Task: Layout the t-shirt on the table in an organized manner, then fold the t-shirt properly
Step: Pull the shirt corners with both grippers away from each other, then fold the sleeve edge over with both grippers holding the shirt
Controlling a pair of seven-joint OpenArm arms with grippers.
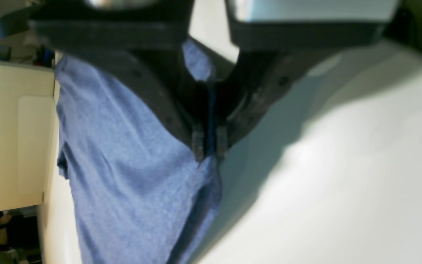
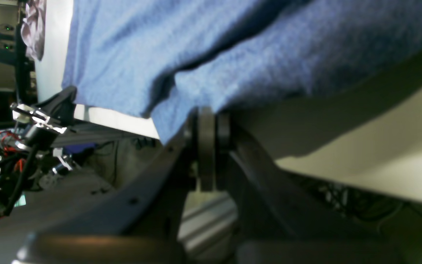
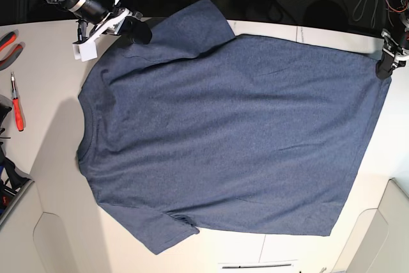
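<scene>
Spread flat across the big white tabletop [image 3: 51,87], that heathered navy-blue short-sleeved t-shirt [image 3: 230,132] — layout near done, folding not begun. Pinching cloth at the hem corner, left gripper [image 1: 210,148]; clamped on the shoulder edge, right gripper [image 2: 206,121] (both grips only clear from wrist views, whole layout only from base).

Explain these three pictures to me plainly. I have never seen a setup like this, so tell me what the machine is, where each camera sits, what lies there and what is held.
This is a robot with two arms. One camera looks down from above; the other two sit on the wrists, peering along each claw.

From above, a blue t-shirt lies spread flat on a white table, with hand tools at its edge.

The right gripper is shut on the shirt near a sleeve. The left gripper is shut on the shirt's hem corner. Both grip along the far edge.
</scene>
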